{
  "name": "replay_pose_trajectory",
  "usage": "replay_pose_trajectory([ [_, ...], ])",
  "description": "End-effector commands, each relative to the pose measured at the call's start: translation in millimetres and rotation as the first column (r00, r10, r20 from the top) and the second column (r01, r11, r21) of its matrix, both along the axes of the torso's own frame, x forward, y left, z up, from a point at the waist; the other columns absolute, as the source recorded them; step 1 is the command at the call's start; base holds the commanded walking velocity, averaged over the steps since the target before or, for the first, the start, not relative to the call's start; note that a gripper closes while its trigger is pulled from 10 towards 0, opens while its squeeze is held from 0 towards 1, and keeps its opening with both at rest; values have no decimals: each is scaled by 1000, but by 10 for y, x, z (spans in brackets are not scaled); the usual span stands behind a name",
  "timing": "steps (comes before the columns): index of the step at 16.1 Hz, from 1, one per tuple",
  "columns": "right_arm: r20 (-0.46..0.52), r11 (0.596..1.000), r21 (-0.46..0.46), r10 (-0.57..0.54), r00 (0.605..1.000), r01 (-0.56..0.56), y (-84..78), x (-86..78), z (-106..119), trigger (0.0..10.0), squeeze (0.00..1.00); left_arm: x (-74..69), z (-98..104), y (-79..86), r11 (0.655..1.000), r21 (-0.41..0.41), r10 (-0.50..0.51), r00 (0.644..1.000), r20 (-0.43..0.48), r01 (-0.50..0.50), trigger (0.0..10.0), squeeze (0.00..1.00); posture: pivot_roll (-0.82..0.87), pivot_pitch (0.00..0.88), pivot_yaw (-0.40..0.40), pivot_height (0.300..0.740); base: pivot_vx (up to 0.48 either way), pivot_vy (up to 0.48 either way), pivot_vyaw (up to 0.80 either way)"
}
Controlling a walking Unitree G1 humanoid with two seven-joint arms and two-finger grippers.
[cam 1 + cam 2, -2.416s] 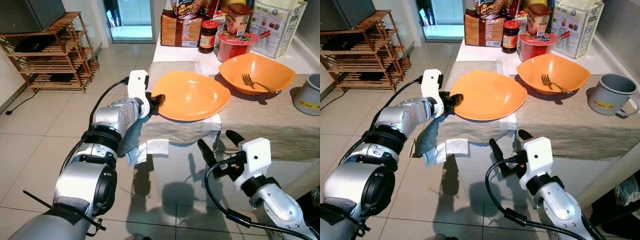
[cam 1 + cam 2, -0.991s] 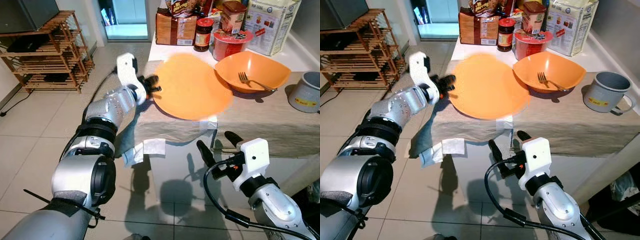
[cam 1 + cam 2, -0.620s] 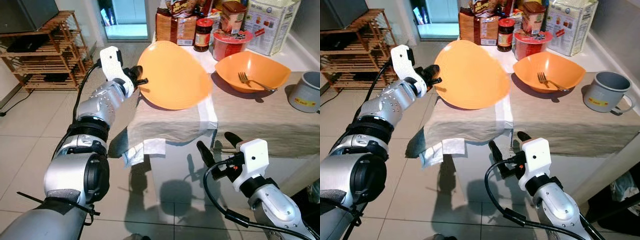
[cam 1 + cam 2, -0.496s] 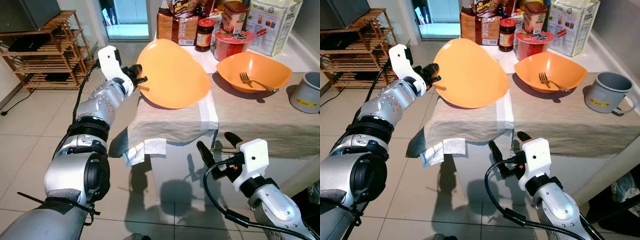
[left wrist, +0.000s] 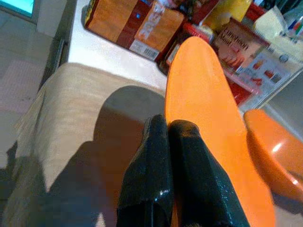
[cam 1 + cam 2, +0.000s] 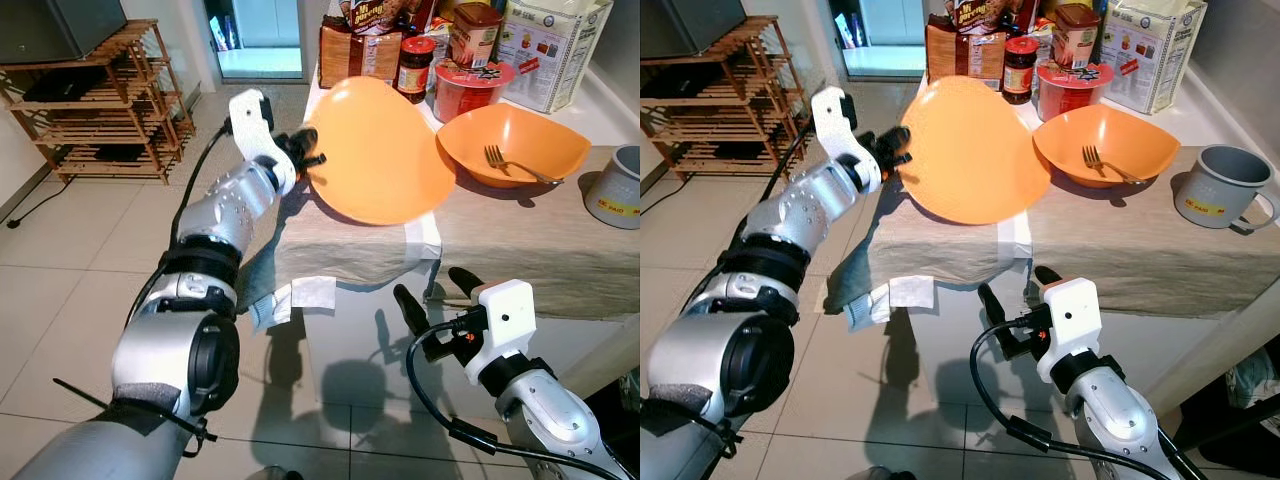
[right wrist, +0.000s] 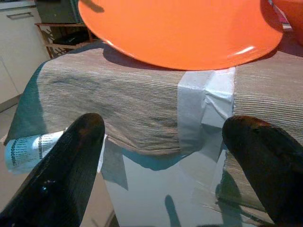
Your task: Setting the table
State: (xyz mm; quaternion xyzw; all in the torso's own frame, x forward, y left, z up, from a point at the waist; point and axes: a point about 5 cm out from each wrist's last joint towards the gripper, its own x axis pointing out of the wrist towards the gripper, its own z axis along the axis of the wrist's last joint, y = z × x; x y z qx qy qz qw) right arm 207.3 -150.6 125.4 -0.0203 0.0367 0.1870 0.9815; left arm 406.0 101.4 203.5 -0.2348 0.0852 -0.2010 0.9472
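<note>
Since 2.4 s ago, when it lay nearly flat at the bench edge, the orange plate (image 6: 378, 150) has been lifted and tipped steeply, its face now turned toward the robot and its lower rim hovering just above the tan cloth (image 6: 340, 245). The left hand (image 6: 303, 150) pinches the plate's left rim, its 2 black fingers (image 5: 161, 170) closed on the edge with the rim between them. The right hand (image 6: 432, 290) hangs low in front of the bench, fingers spread and holding nothing.

Judging by how 1 thin pinch carries it, the plate is probably light, stiff plastic: unlikely to flex, but glossy and so inclined to slip or swing around the grip point when tilted like this. A hold on the rim is the sensible spot; keeping it level would ease the twisting load. Beside it sits an orange bowl (image 6: 513, 146) with a fork (image 6: 508, 165) inside, near enough to be bumped.
</note>
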Motion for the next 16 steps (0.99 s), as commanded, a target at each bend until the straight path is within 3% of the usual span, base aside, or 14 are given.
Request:
replay_pose_trajectory([
  [1,5,1000,-1,-4,1000,4,9,5,-3,10000,0,-41,-156,-45,995,98,-33,998,-47,37,0,0,-229,12,96,735,0,0,0],
  [4,6,1000,-1,-1,1000,1,17,8,-9,10000,0,-52,-301,30,985,171,5,997,-73,8,0,0,-227,13,97,735,0,0,0],
  [5,5,1000,-1,-2,1000,2,16,9,-11,10000,0,-48,-296,45,983,184,8,998,-70,5,10000,0,-225,12,97,735,0,0,0],
  [9,4,1000,-2,-1,1000,1,23,14,-17,10000,0,-42,-308,34,980,198,4,996,-84,13,10000,0,-224,12,97,735,0,0,0],
  [10,3,1000,-2,-1,1000,1,24,14,-18,10000,0,-50,-333,23,979,201,2,996,-93,17,10000,43,-224,12,97,735,0,0,0],
  [11,3,1000,-2,-2,1000,2,23,16,-15,10000,0,-57,-355,12,980,196,-4,994,-107,25,10000,882,-226,15,98,735,0,0,0],
  [12,2,1000,-3,-3,1000,3,22,17,-15,10000,0,-66,-383,1,981,193,-11,992,-126,36,10000,1000,-225,17,97,735,0,0,0],
  [16,-2,1000,-5,-1,1000,1,21,26,-23,10000,0,-85,-433,-32,983,176,-32,986,-162,61,10000,1000,-225,13,97,735,0,0,0],
])
